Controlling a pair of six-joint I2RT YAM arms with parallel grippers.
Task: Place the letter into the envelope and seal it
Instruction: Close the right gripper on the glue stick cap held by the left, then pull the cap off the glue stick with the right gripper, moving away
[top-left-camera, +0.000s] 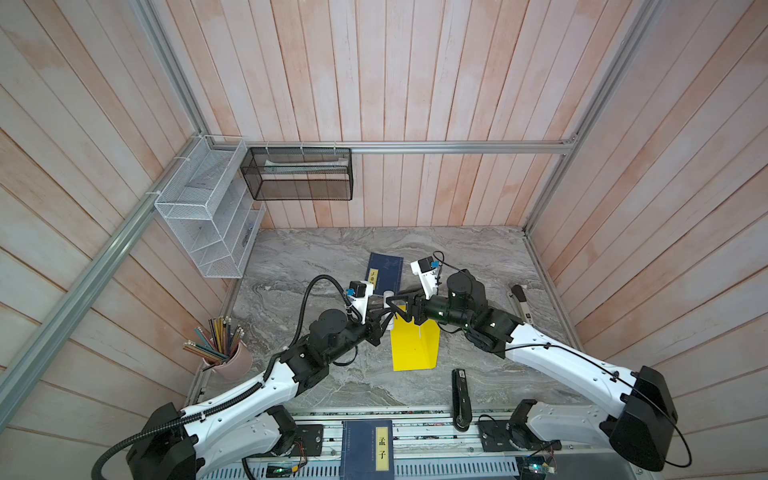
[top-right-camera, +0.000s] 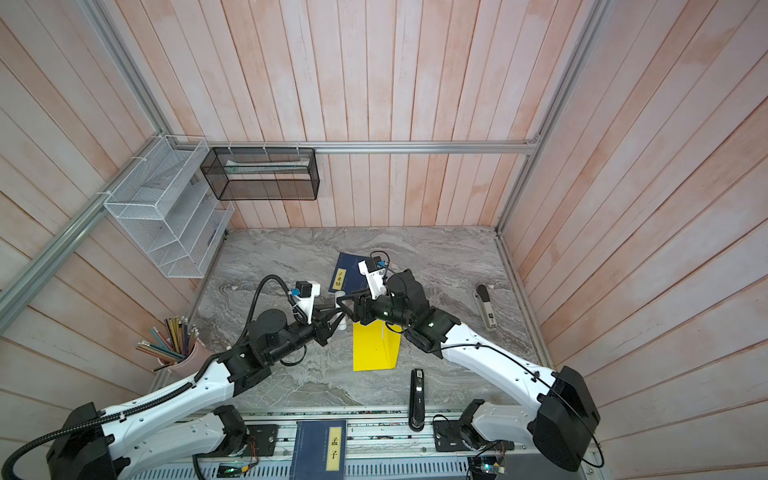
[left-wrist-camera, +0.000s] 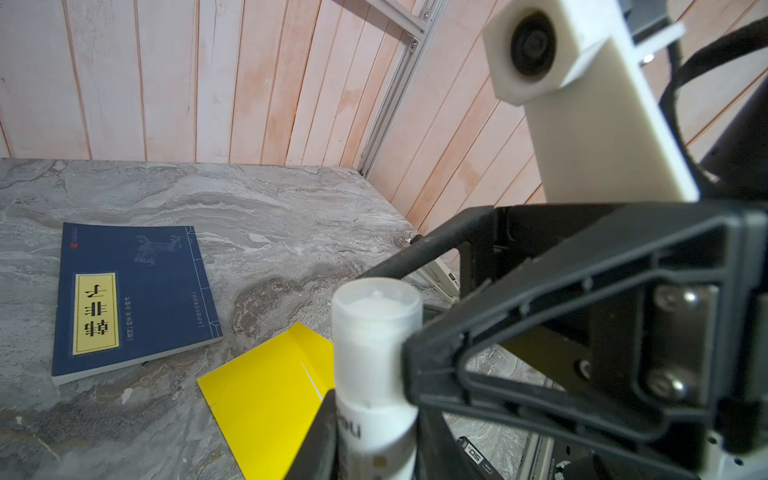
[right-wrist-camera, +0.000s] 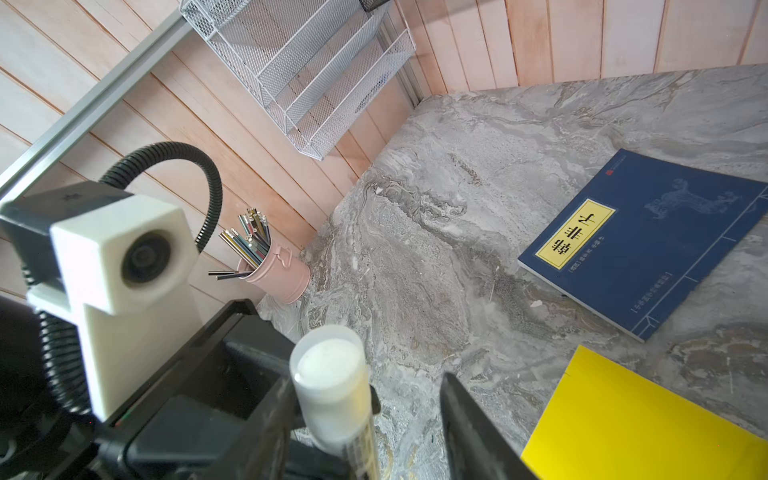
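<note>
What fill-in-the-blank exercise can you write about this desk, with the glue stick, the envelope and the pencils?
1. The left tool grips the glue stick; the right tool, around its cap, is ____.
2. The envelope is ____ in colour.
3. The pencils stand in a ____ cup.
4. The book on the table has a dark ____ cover.

Missing words: open; yellow; pink; blue.

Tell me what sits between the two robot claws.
A white glue stick with a clear cap. The left gripper clamps its body; the right gripper has open jaws either side of the cap, clearest in the right wrist view.
</note>
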